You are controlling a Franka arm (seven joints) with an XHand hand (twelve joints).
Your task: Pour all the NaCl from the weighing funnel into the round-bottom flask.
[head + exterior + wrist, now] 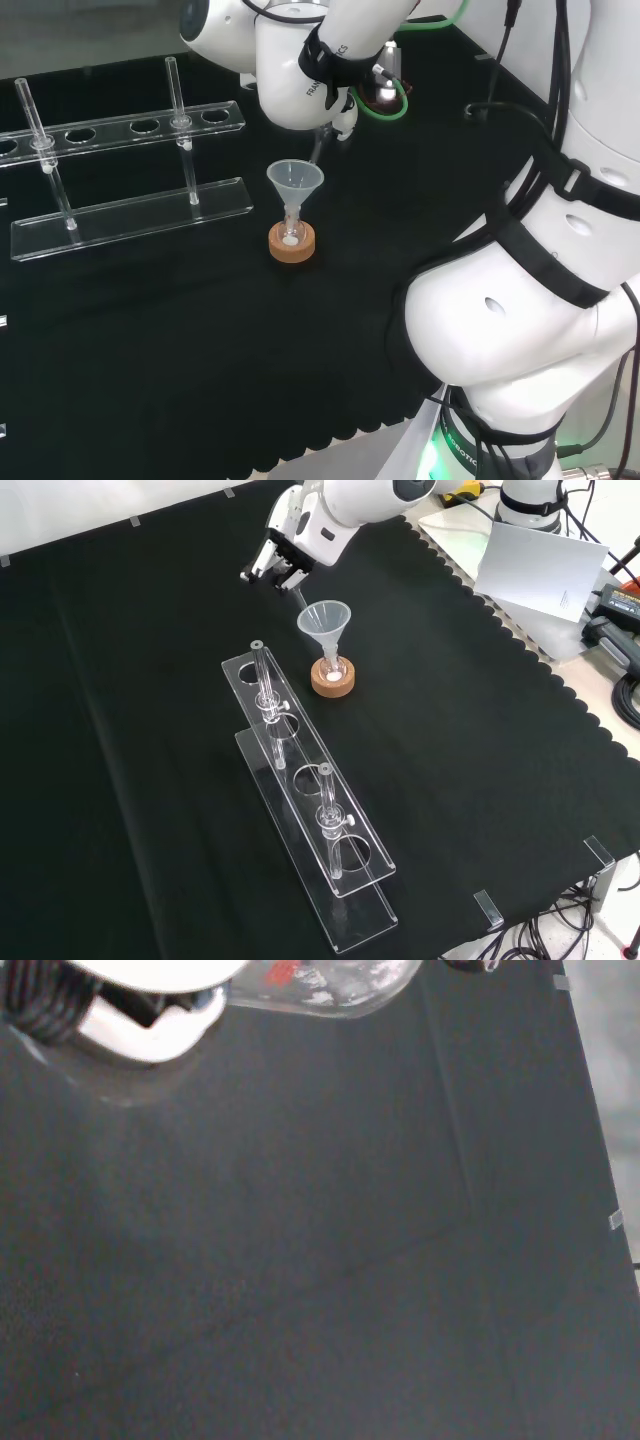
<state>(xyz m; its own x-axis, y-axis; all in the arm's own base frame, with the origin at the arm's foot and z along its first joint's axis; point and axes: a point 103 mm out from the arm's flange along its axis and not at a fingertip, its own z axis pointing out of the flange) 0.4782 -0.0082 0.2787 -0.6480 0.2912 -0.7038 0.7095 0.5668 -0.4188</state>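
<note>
- Holding a clear glass piece, the weighing funnel point(299, 596), the hand point(283, 558) hangs above the black cloth point(480, 780) in the front view, with its fingers curled round the piece.
- The weighing funnel's thin end points down toward the wide mouth of a clear plastic funnel point(325, 623).
- That plastic funnel stands upright in the neck of the round-bottom flask point(333, 670).
- The flask sits on a cork ring point(332, 683), and a little white powder point(333, 676) lies at its bottom.
- In the head view the hand point(342, 112) is just behind the plastic funnel point(295, 184) and a bit to its right.
- A clear rack point(310, 810) stands near the flask, in front of it in the front view, with two clear upright posts of its own and its holes empty.
- In the wrist view the weighing funnel point(320, 982) shows some red marks, but they cannot be read.
- Letters on the white arm point(300, 60) in the head view can only partly be read.
</note>
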